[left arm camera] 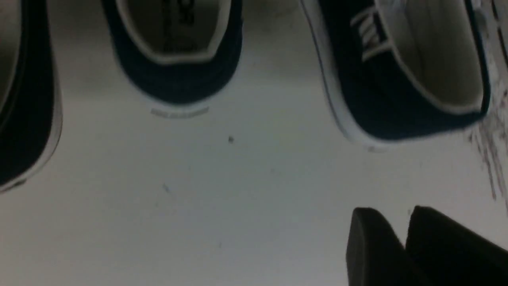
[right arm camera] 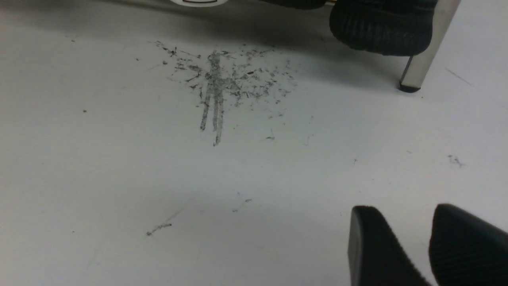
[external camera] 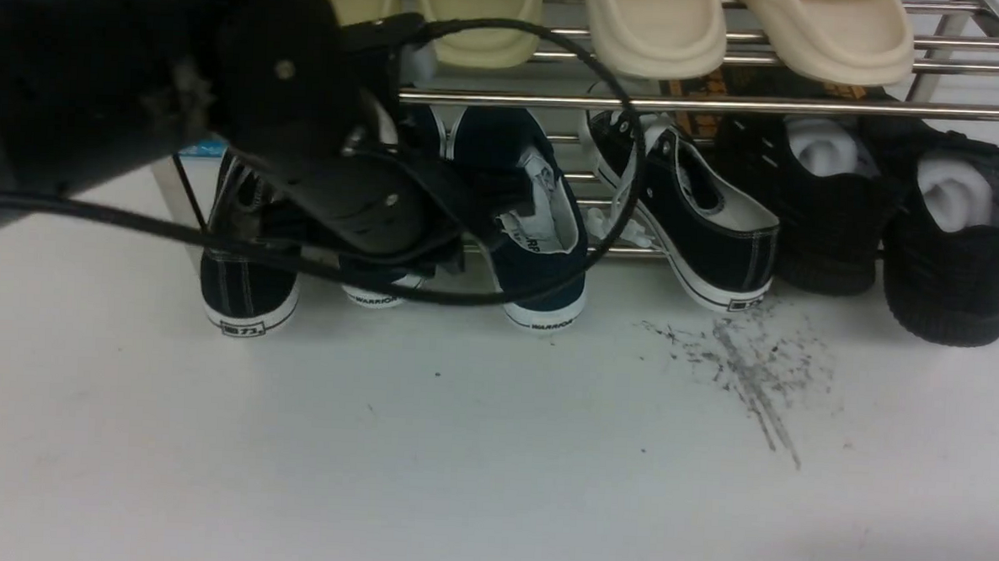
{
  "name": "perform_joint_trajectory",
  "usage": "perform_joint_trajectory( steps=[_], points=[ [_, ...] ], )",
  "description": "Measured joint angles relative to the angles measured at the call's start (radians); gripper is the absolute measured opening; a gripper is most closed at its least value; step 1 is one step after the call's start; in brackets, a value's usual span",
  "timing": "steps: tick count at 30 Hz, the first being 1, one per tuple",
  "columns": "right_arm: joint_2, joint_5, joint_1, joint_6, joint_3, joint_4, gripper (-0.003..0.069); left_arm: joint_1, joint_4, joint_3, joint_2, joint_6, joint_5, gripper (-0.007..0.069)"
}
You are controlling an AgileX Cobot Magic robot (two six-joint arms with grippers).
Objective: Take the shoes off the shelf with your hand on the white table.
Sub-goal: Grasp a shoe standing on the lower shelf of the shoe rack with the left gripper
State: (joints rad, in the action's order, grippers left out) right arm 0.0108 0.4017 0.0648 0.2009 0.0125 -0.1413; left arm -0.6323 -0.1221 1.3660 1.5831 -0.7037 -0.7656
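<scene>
Open white table [external camera: 458,464] fronts the shelf [external camera: 726,103]; its top bar overhangs the shoes [external camera: 550,278].

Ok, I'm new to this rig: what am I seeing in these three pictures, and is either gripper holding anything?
It is a robot with two arms, each ending in a two-finger gripper. The wide picture looks forward from between the arms; the dark shape is the left arm, reaching toward the navy slip-on shoes at the chrome shelf. Beside them are black lace-up sneakers and black knit sneakers; cream slippers lie above. The other two pictures come from wrist cameras. The left gripper hangs before the navy heels, the right gripper over the scuffed white table. Neither holds anything.
</scene>
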Motion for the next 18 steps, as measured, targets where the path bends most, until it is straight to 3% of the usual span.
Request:
perform_joint_trajectory(
  steps=[2,7,14,18],
  points=[
    [0.000,0.000,0.000,0.000,0.000,0.000,0.0240,-0.009,-0.034,0.028,0.037,-0.079,0.036,0.0279],
    [0.000,0.000,0.000,0.000,0.000,0.000,0.0240,-0.009,-0.061,0.050,0.094,-0.149,0.137,0.0391],
    [0.000,0.000,0.000,0.000,0.000,0.000,0.0240,-0.011,-0.125,0.050,0.167,-0.159,0.293,0.0407],
    [0.000,0.000,0.000,0.000,0.000,0.000,0.0240,-0.011,-0.180,0.050,0.195,-0.188,0.294,0.0407]
  ],
)
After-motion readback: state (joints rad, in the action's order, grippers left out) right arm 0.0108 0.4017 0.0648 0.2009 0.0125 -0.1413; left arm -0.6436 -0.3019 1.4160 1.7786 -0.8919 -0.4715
